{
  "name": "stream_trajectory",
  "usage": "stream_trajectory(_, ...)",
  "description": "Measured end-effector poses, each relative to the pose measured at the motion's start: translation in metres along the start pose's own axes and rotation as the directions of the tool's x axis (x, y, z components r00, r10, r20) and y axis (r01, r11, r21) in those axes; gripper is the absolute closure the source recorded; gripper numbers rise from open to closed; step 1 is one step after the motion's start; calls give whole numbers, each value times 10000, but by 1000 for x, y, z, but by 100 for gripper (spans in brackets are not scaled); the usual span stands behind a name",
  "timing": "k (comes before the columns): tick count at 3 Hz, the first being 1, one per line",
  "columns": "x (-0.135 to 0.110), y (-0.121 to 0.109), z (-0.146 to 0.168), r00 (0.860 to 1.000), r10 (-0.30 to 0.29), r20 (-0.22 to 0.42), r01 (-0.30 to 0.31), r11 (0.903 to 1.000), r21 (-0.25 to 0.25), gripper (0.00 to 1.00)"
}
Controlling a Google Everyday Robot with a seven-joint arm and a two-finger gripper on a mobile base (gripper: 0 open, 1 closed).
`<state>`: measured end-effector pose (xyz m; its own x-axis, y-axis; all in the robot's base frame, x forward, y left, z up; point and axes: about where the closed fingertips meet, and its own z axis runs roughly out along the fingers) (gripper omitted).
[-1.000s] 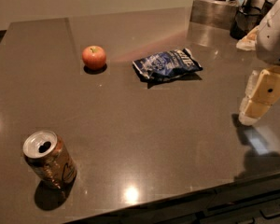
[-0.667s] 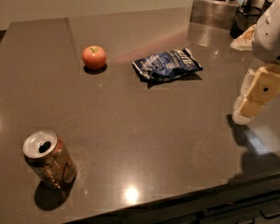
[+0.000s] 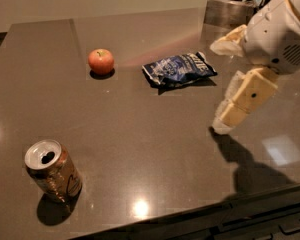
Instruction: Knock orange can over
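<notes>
The orange can stands upright near the table's front left corner. It has an orange-brown body and a silver top with an open pull-tab hole. My gripper hangs over the right side of the table, far to the right of the can. Its two cream fingers are spread apart with nothing between them. One fingertip points down toward the tabletop.
A red-orange apple sits at the back left of the dark table. A blue chip bag lies at the back centre, just left of my gripper. A metal container stands at the back right. The front edge of the table runs along the bottom.
My gripper has moved a little to the left over the table. The can, apple and bag have not moved.
</notes>
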<state>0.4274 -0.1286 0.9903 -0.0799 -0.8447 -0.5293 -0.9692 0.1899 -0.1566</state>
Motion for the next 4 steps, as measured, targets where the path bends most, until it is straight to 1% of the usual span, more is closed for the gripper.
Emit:
stream_trajectory(1,-48,24,23,9884,-671,1359,765,9949,-651,0)
stream_trajectory(2,-107,64,61,9603,-1397,2413,1782,9731,-1461,0)
stream_trajectory(3,-132,92,89,9493,-1506,2760,2121,9547,-2087,0)
stream_trajectory(4,-155,117,118,9403,-1561,3025,2375,9375,-2545,0)
